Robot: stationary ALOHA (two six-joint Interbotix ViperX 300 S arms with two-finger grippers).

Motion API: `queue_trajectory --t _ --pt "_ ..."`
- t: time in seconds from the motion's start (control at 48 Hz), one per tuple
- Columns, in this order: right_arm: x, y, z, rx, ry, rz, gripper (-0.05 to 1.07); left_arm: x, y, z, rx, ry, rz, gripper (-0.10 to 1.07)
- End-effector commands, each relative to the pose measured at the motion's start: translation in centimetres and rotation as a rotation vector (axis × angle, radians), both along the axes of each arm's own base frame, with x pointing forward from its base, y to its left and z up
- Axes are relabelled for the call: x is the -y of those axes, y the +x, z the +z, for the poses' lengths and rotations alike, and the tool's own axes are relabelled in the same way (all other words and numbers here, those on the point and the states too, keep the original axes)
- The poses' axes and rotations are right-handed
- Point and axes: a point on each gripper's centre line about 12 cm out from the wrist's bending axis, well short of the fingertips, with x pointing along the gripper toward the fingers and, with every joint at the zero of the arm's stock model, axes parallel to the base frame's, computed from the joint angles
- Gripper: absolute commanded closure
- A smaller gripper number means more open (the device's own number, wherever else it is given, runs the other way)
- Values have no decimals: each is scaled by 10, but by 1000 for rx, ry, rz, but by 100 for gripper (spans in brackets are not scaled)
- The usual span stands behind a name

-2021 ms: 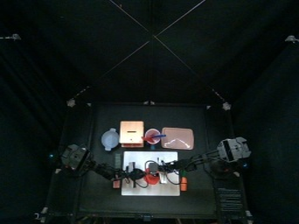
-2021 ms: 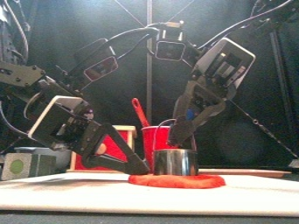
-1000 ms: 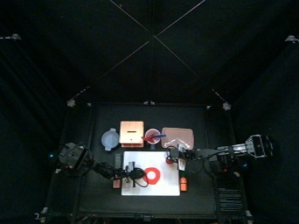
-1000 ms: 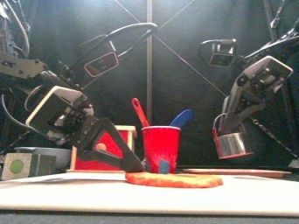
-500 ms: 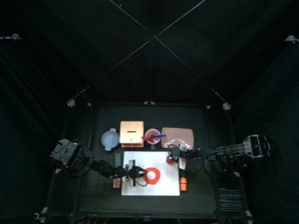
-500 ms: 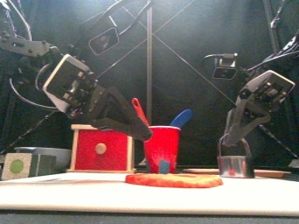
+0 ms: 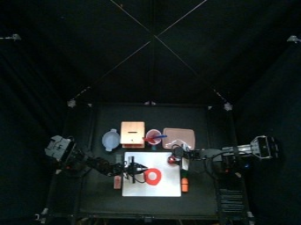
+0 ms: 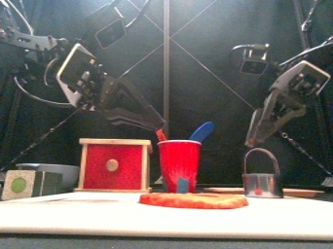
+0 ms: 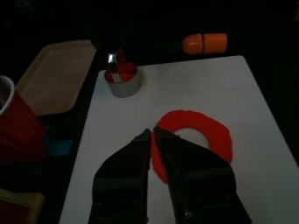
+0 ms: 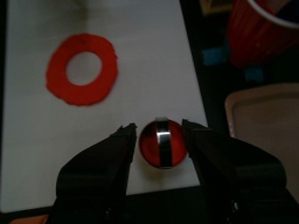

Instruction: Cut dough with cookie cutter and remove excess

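Note:
The red dough lies on the white board [image 7: 139, 186] as a ring with a round hole, the excess [image 7: 153, 177] [image 8: 193, 200] [image 9: 193, 140] [image 10: 84, 68]. The metal cookie cutter [image 8: 263, 183] [image 10: 160, 145] [image 9: 121, 80] stands at the board's right edge with a red dough disc inside it. My right gripper [image 10: 160, 129] [image 8: 264, 131] hangs just above the cutter, open, jaws either side of it without touching. My left gripper [image 9: 153, 133] [image 8: 140, 119] is raised over the board's left side, clear of the ring, with a narrow gap between its jaws and nothing in it.
Behind the board stand a red cup [image 8: 180, 160] [image 7: 154, 136] with utensils, a red box [image 8: 111, 165], a tan tray [image 7: 179, 137] and a pale bowl [image 7: 111, 139]. An orange object [image 9: 205, 41] [image 7: 185, 184] lies by the board's right side.
My right gripper set the cutter down at the board's right edge, opened and rose off it. My left arm lifted from the dough.

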Motion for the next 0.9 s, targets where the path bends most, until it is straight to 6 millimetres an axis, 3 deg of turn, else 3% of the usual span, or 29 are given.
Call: queue_trajectory --t 0.0,0.312,0.875 --pt "-3 -3 21 80 4 12 20 -3 -4 16 48 -13 11 42" --pt "-2 -18 22 145 6 16 20 -6 -10 19 50 -15 14 42" --pt "-1 -18 20 165 8 12 20 -13 -11 13 29 -12 31 42"
